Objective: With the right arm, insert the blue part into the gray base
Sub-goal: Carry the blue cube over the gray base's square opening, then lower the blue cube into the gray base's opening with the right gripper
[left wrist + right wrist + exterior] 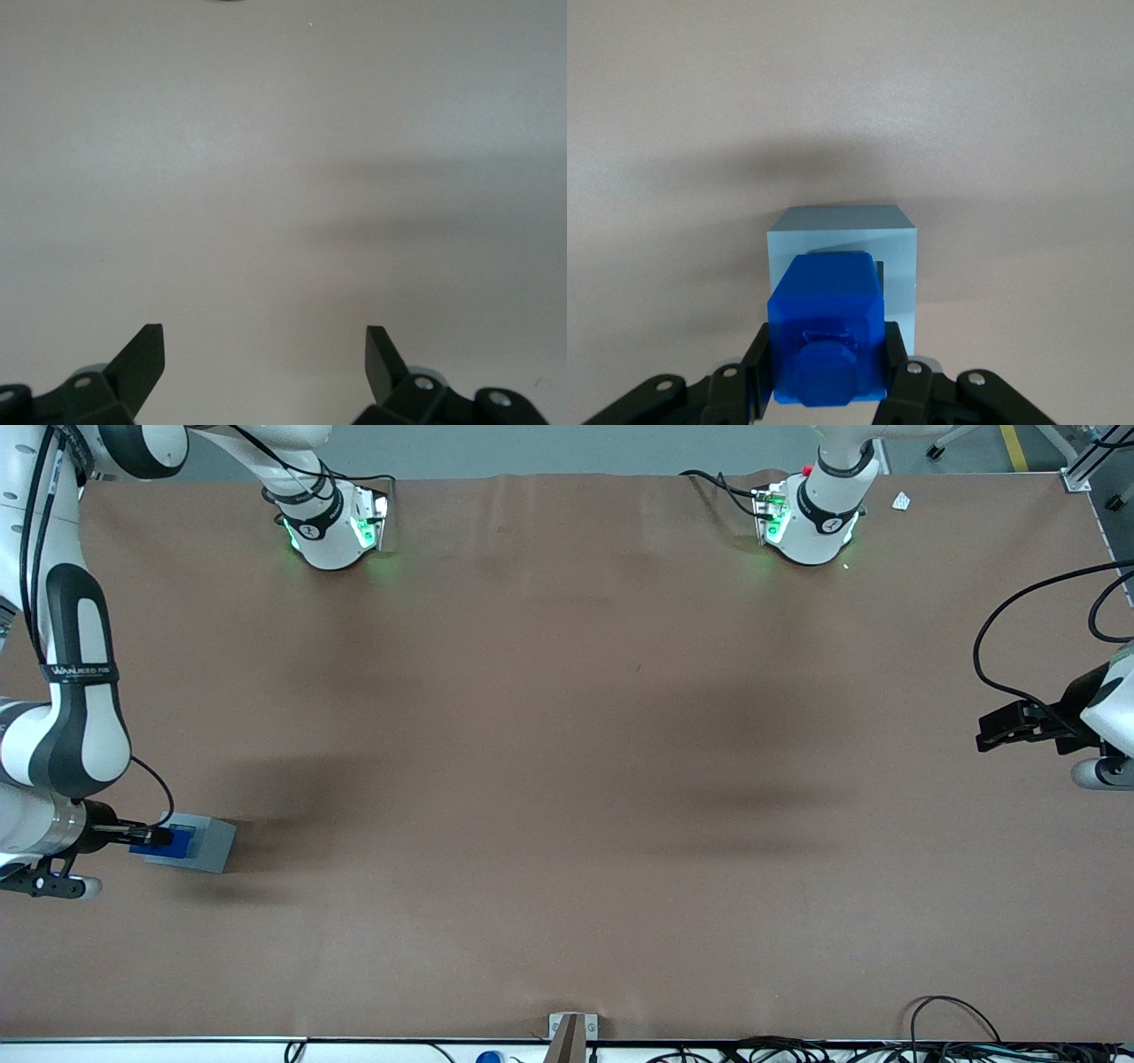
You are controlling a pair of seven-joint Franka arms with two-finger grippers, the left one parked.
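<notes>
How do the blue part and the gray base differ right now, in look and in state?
The blue part is bright blue and narrower; the gray base is pale gray and wider. The blue part is clamped in the gripper above the base, while the base rests on the table. The blue part carries a raised stub; the base has a square recess. Both are boxy blocks.

Blue part (pixel 826 332): smooth plastic look, slight sheen, clamped between the black matt tool (pixel 824 372) fingers over the gray base (pixel 899 243). Base: matt, smooth, plastic-like, paler rim. Counter (pixel 567 779): matt brown sheet, paper- or cloth-like, faint creases. Right arm (pixel 62 717): glossy white shell, black panels.
</notes>
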